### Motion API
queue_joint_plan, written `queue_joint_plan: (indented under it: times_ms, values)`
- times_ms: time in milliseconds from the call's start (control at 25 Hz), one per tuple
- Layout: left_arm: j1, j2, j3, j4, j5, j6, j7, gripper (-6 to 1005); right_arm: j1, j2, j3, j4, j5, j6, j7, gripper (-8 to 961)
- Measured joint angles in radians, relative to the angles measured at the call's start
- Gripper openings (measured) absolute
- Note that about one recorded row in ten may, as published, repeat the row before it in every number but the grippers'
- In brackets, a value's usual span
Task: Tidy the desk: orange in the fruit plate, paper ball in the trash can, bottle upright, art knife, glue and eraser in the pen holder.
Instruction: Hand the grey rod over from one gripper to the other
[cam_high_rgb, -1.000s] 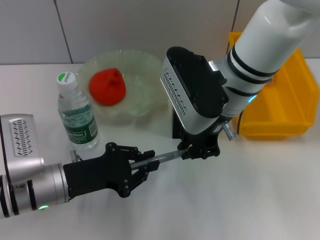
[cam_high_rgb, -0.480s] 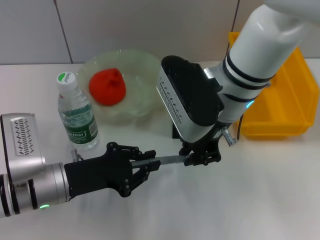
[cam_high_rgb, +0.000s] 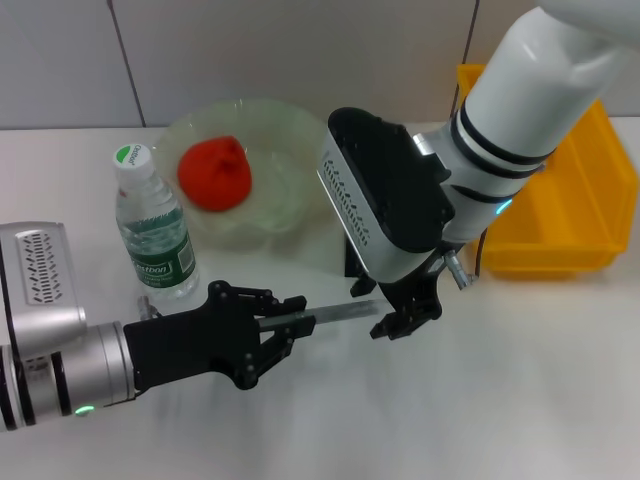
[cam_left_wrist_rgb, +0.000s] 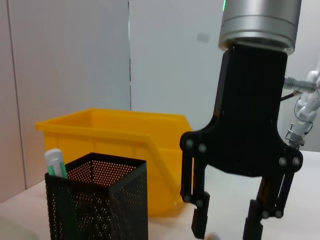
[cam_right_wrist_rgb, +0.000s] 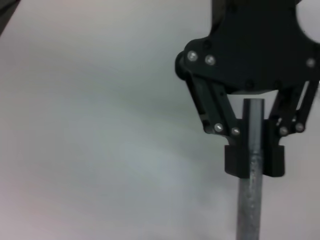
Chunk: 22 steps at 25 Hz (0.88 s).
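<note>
The grey art knife (cam_high_rgb: 335, 314) lies level above the table, one end held in my left gripper (cam_high_rgb: 290, 320), which is shut on it; the right wrist view shows that grip (cam_right_wrist_rgb: 254, 160) on the rod (cam_right_wrist_rgb: 249, 200). At the knife's other end my right gripper (cam_high_rgb: 402, 318) stands open (cam_left_wrist_rgb: 227, 227). The orange (cam_high_rgb: 215, 172) sits in the fruit plate (cam_high_rgb: 290, 120). The bottle (cam_high_rgb: 153, 225) stands upright. The green glue (cam_left_wrist_rgb: 56, 164) sticks out of the pen holder (cam_left_wrist_rgb: 100, 205). To the right of it is the yellow trash can (cam_high_rgb: 580, 200). Paper ball and eraser are out of view.
In the head view the right arm hides most of the pen holder (cam_high_rgb: 352, 262). White tabletop (cam_high_rgb: 500, 400) stretches in front of and to the right of both grippers. A wall runs along the back.
My right gripper has opened and let go of the art knife, drawing slightly away from its end. The left gripper keeps its hold and has shifted a little left.
</note>
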Motion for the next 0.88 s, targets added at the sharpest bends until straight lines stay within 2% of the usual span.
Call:
queue_joint_plan:
  times_ms: [40, 280, 320, 360, 440, 600, 720, 880]
  values:
    - [0.001, 0.000, 0.000, 0.000, -0.001, 0.000, -0.001, 181, -0.009, -0.001, 0.002, -0.017, 0.000, 0.000, -0.001, 471]
    - [0.016, 0.003, -0.002, 0.008, -0.001, 0.005, -0.028, 181, -0.080, -0.006, 0.029, -0.134, 0.000, -0.012, -0.001, 472]
    - [0.022, 0.004, -0.002, 0.012, -0.001, 0.007, -0.037, 181, -0.116, -0.006, 0.058, -0.181, 0.000, -0.022, -0.001, 472]
    - [0.022, 0.004, -0.002, 0.012, -0.001, 0.007, -0.037, 181, -0.116, -0.006, 0.058, -0.181, 0.000, -0.022, -0.001, 472]
    - [0.027, 0.004, -0.003, 0.013, -0.001, 0.012, -0.048, 181, -0.161, -0.006, 0.097, -0.232, 0.008, -0.031, -0.001, 472]
    - [0.038, 0.005, -0.006, 0.014, -0.001, 0.023, -0.066, 182, -0.251, -0.007, 0.191, -0.305, 0.090, -0.038, -0.019, 472]
    - [0.041, 0.005, -0.006, 0.017, -0.001, 0.030, -0.075, 182, -0.324, -0.008, 0.293, -0.297, 0.227, -0.030, -0.097, 472]
    - [0.061, 0.005, -0.006, 0.034, 0.000, 0.061, -0.102, 182, -0.390, -0.010, 0.430, -0.165, 0.438, -0.026, -0.237, 471]
